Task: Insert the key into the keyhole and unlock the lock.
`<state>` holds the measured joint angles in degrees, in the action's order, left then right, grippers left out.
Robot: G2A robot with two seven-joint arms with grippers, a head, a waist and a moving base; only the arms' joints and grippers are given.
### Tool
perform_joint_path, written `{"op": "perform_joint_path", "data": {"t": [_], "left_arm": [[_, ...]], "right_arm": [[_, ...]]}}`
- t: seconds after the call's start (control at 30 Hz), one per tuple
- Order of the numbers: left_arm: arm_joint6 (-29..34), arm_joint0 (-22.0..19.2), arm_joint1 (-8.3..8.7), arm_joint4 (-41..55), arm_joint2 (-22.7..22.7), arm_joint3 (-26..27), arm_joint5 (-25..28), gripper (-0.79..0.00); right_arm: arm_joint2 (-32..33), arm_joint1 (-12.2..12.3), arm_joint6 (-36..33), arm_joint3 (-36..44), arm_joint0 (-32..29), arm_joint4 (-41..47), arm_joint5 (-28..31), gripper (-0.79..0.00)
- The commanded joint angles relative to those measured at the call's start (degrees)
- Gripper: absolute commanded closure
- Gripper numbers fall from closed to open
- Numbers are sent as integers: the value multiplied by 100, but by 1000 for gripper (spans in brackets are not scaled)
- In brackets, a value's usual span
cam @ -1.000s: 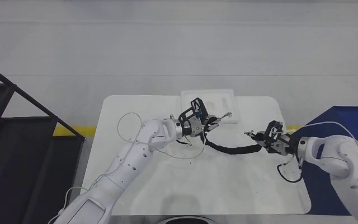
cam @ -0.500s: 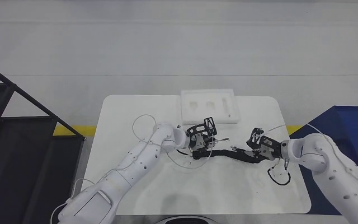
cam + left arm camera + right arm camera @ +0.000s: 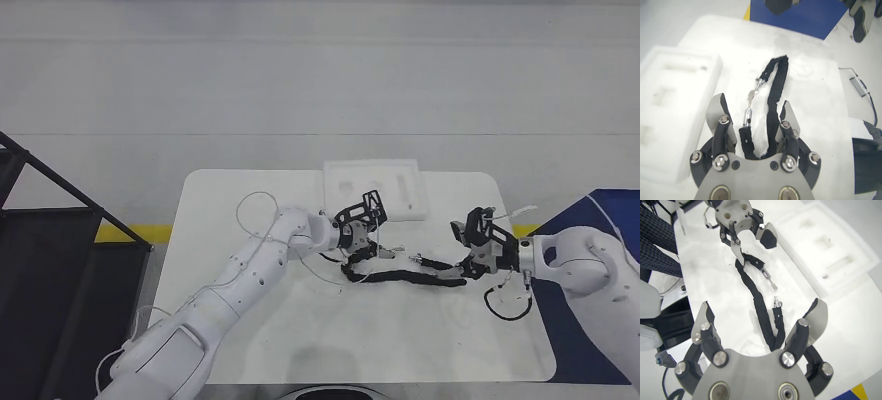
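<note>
A black fabric-sleeved chain lock lies folded on the white table. Its silver lock cylinder has the key sticking out of it, seen again as the key beyond the cylinder. The chain's other end carries a metal pin, lying just apart from the key. My left gripper is open astride the cylinder end of the chain. My right gripper is open over the chain's fold. From above, the left gripper and the right gripper face each other.
A white foam tray with several recesses sits at the table's far edge, close behind the left gripper. Thin white cable loops near the left arm, and a dark cable lies under the right arm.
The chain, earlier hanging in the air between the two grippers, has come down onto the table. Both grippers have let go of it and now stand open over its ends.
</note>
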<state>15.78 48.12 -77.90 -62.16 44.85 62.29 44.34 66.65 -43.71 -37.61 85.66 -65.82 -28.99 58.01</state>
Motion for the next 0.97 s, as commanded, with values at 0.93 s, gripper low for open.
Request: {"op": "perform_joint_path", "data": {"t": [0.93], "left_arm": [[-865,1230,1227,-1062,3250,3187,1366,-785]], "right_arm": [[167,491,58,686,876,1795,-1,-785]]}}
